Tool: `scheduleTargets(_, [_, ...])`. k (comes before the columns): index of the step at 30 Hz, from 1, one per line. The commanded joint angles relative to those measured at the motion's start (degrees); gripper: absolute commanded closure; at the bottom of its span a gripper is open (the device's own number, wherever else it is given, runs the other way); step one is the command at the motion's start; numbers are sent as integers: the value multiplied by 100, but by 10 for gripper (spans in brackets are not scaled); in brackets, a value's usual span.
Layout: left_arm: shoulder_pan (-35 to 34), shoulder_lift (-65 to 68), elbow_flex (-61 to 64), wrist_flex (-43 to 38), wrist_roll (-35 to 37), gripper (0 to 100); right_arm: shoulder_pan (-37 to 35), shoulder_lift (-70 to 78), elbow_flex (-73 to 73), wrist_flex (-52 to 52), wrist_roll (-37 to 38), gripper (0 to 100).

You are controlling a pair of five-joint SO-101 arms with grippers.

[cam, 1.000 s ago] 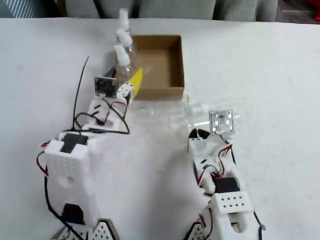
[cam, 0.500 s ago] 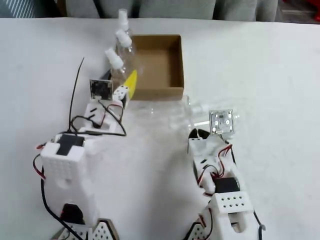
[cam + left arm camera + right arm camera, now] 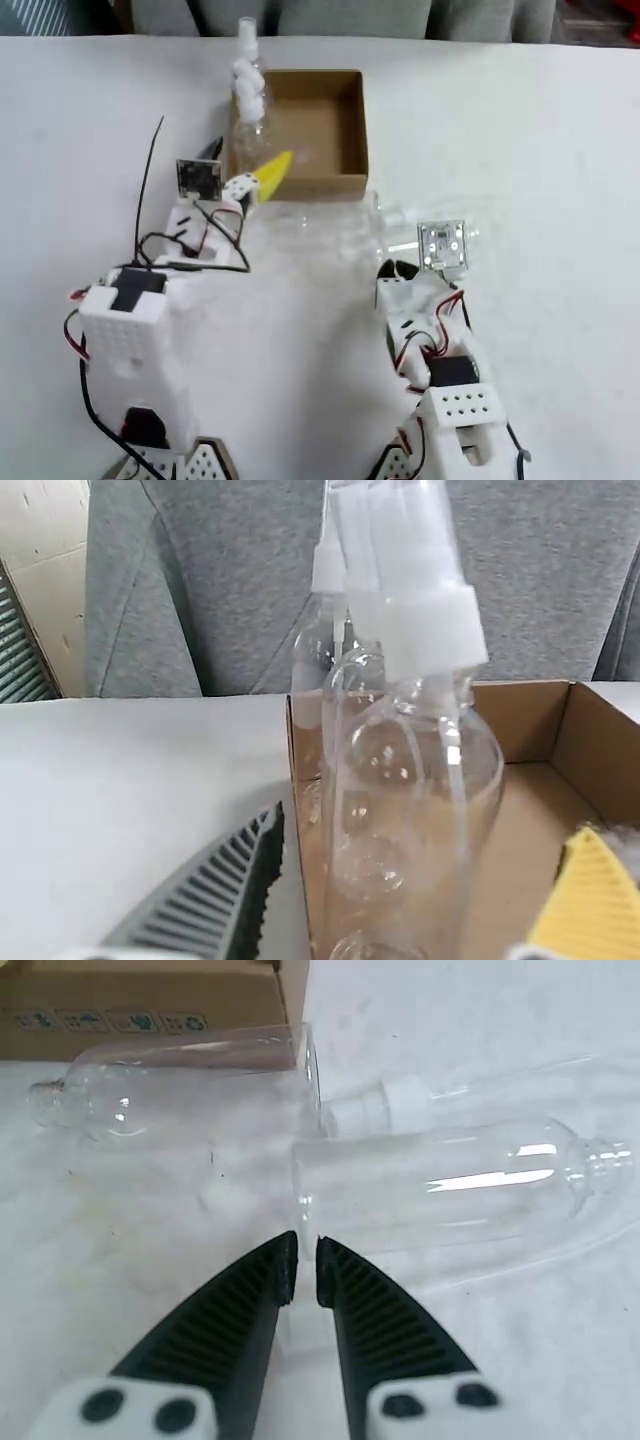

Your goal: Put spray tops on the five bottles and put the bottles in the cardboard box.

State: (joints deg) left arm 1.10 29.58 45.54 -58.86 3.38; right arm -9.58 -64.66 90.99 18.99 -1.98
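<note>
The cardboard box point(image 3: 318, 185) stands at the table's far middle. Three clear bottles with white spray tops point(image 3: 247, 88) stand upright in a row at its left side. The nearest bottle point(image 3: 410, 780) stands between the grey and yellow fingers of my left gripper point(image 3: 245, 160), which is open, with a gap on each side. Two bottles without tops lie on the table by the box's near right corner, one point(image 3: 170, 1090) against the box and one point(image 3: 440, 1180) closer. A loose spray top point(image 3: 392, 1108) lies between them. My right gripper point(image 3: 302, 1260) is shut and empty, just short of the closer bottle.
White table all round the box. The left arm's black cable point(image 3: 150, 190) loops above the table on the left. Grey upholstery point(image 3: 250, 580) rises behind the table's far edge. Box wall point(image 3: 140, 1000) sits beyond the lying bottles.
My left gripper swung the sprayed bottle left, then back against the other two at the box, and its fingers have spread off it. The right arm has not moved.
</note>
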Motion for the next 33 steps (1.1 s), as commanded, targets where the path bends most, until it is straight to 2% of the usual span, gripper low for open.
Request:
scheduleTargets(1, [-75,-409,-9,-26,18,627,48,-48,-44,-127,70,978])
scheduleTargets(14, [-136,-497,18,-26,18,630,48,-48,-44,-127,70,978])
scheduleTargets(25, [-92,-2536,1960,35,-26,631,48,-48,-9,-215,70,978])
scheduleTargets(33, [-145,-4426,2998,1943,-624,631,57,-48,88,-400,70,978])
